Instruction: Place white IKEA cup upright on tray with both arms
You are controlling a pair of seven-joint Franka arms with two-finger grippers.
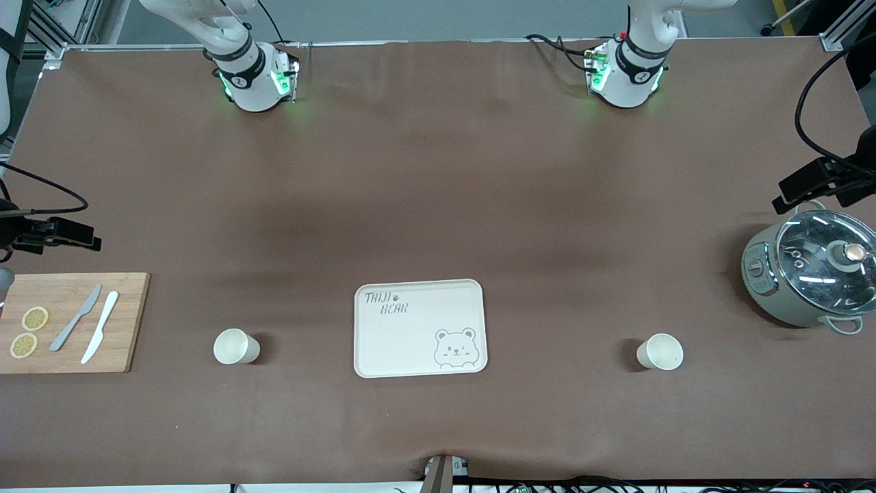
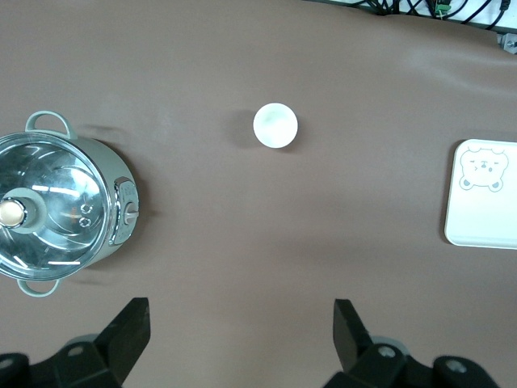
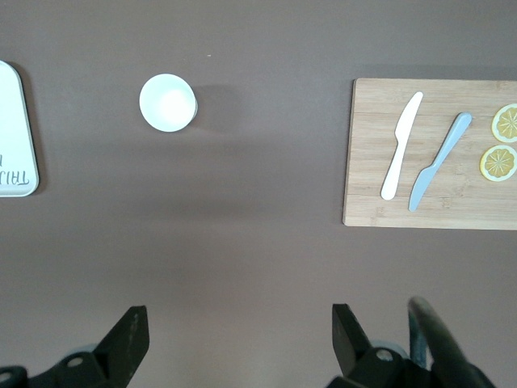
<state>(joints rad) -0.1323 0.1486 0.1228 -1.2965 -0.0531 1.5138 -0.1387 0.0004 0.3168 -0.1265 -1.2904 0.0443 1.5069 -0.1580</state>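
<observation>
The cream tray [image 1: 419,327] with the bear print lies in the middle of the table, near the front camera, with nothing on it; its edge shows in the left wrist view [image 2: 485,194] and the right wrist view [image 3: 14,129]. One white cup [image 1: 660,352] [image 2: 275,125] stands upright beside the tray toward the left arm's end. A second white cup [image 1: 236,346] [image 3: 167,103] stands upright toward the right arm's end. My left gripper [image 2: 241,307] hangs open high over bare table, with nothing between its fingers. My right gripper [image 3: 239,310] is open and empty too, high over the table. In the front view both grippers are in view at the side edges.
A wooden cutting board [image 1: 126,322] [image 3: 371,162] at the right arm's end carries a white knife [image 1: 100,326], a grey knife [image 1: 75,318] and two lemon slices [image 1: 35,318]. A pot with a glass lid [image 1: 811,267] [image 2: 56,214] stands at the left arm's end.
</observation>
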